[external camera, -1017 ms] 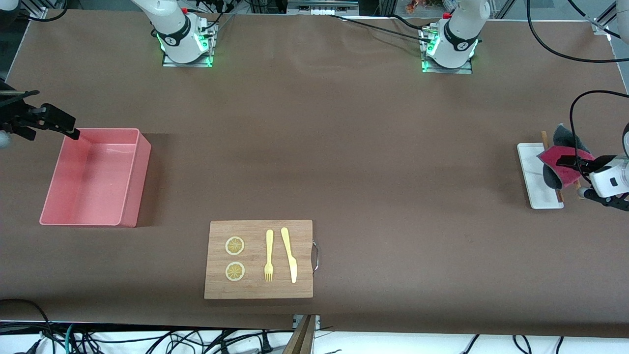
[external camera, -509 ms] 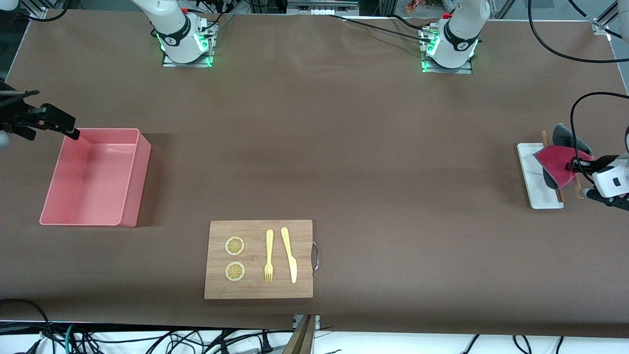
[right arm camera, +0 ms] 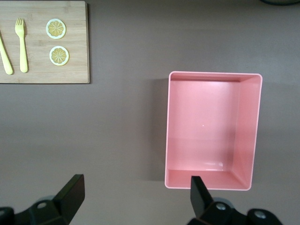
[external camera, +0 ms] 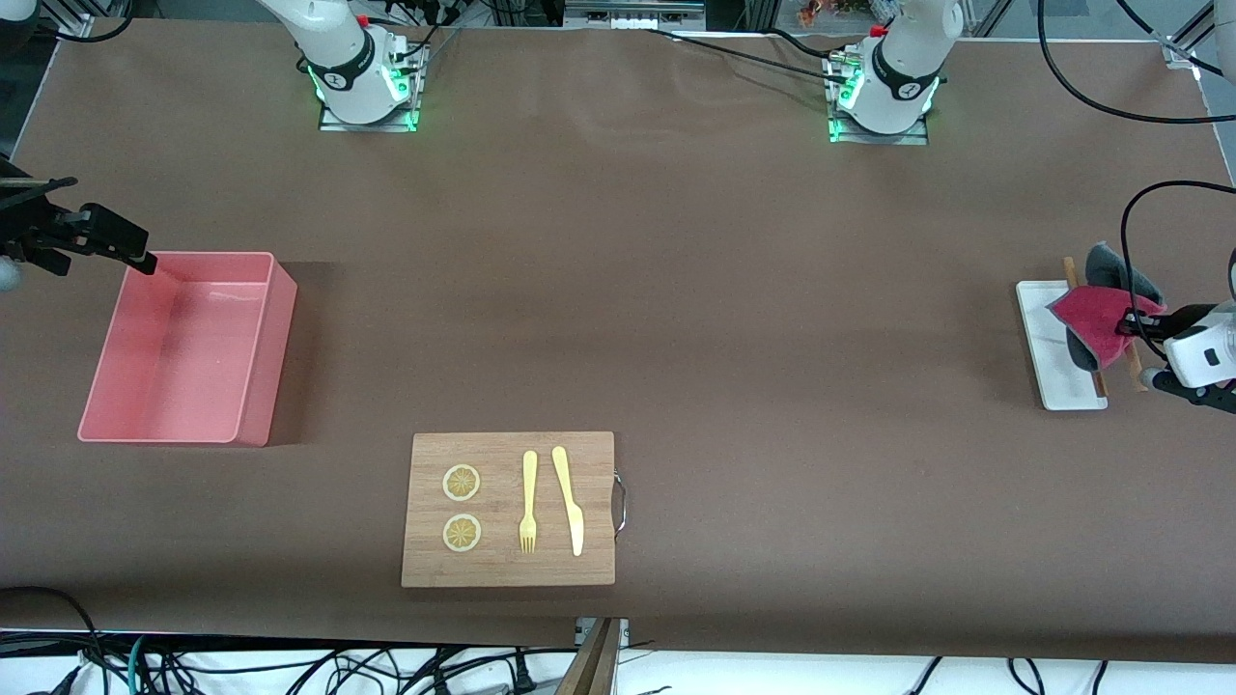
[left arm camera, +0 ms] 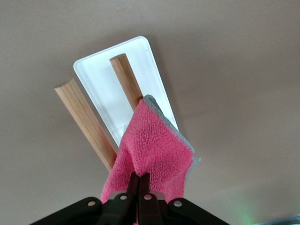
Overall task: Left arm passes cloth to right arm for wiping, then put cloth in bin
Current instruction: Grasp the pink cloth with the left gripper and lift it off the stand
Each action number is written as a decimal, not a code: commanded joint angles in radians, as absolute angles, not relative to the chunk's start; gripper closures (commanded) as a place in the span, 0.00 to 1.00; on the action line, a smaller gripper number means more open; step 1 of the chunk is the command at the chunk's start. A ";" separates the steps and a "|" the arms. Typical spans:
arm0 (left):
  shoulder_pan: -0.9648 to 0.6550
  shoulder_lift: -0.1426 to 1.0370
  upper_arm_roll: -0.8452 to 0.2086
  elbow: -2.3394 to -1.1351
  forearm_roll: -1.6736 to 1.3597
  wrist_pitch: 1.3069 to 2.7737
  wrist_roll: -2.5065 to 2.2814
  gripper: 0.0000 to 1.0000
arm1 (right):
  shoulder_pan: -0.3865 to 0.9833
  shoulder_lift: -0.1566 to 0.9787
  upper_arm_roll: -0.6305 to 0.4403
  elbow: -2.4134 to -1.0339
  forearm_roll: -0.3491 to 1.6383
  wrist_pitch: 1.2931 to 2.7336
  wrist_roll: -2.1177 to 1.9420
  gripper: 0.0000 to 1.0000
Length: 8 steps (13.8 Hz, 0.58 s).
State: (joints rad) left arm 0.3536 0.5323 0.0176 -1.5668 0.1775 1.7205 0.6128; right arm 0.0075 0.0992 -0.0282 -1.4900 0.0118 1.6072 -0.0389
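While the left tool (left arm camera: 139,180) is pinched tight on a fold of the cloth (left arm camera: 152,152), the cloth drapes over the wooden rails (left arm camera: 86,122) at the white tray (external camera: 1046,347), at the left arm's end of the tabletop (external camera: 676,290). Magenta face shows, grey back and edging visible at the hem. Cannot tell whether it has lifted clear of the rails; it looks barely raised, if at all.

Right tool (right arm camera: 133,190) hangs with its fingers spread wide and nothing between them, over the tabletop just beside the bin (external camera: 126,425), at the right arm's end. That arm waits.

The bin holds nothing. The wooden board (external camera: 599,569), nearer the front camera, carries two lemon slices (external camera: 461,483), a fork (external camera: 528,500) and a knife (external camera: 568,499).

Progress, as judged: early. Pickup grip made; nothing more. Left to do: carry the cloth toward mid-tabletop, hand it to the right tool, wipe, then drop it in the bin. The two tools are well apart, so the handover needs both arms to travel.
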 commanded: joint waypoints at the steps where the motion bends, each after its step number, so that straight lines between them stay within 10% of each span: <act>1: 0.328 0.499 -0.014 -1.490 0.179 1.602 0.551 1.00 | 0.005 0.107 -0.025 -1.470 0.008 1.605 -0.029 0.00; 8: 0.040 0.499 -0.034 -1.169 0.120 1.270 0.326 1.00 | 0.012 0.179 -0.021 -1.483 0.008 1.595 -0.025 0.00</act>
